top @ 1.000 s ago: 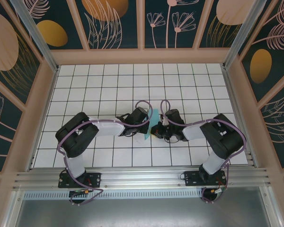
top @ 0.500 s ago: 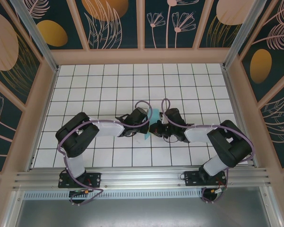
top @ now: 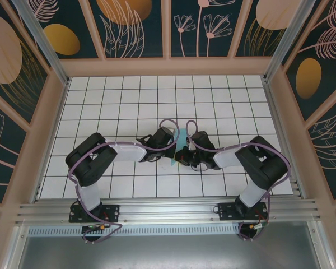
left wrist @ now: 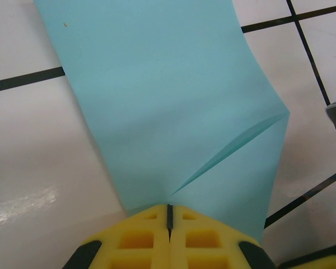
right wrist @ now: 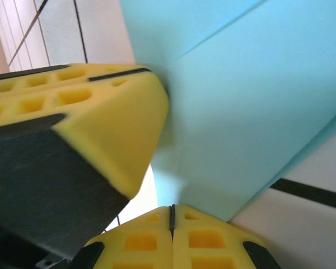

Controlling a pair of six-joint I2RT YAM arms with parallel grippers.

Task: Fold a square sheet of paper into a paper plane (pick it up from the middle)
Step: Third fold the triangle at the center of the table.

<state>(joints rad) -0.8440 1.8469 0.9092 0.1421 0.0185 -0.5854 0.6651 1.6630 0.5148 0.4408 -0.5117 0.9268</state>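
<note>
**Creasing a part-folded sheet with both arms**

Worked from two sides, the square sheet of paper [left wrist: 173,101] sits over the middle of the bench [top: 101,101], lying on the tiles; your left gripper [left wrist: 169,216] has its fingers pressed together on one edge, and a slanting crease runs out from that grip; your right gripper [right wrist: 172,216] presses along the sheet to crease it, fingers shut, just beside the left fingers. The sheet looks narrower than a square and carries at least one crease, so I judge the early folds made; no pointed nose or wings show, so most folding is left.
</note>
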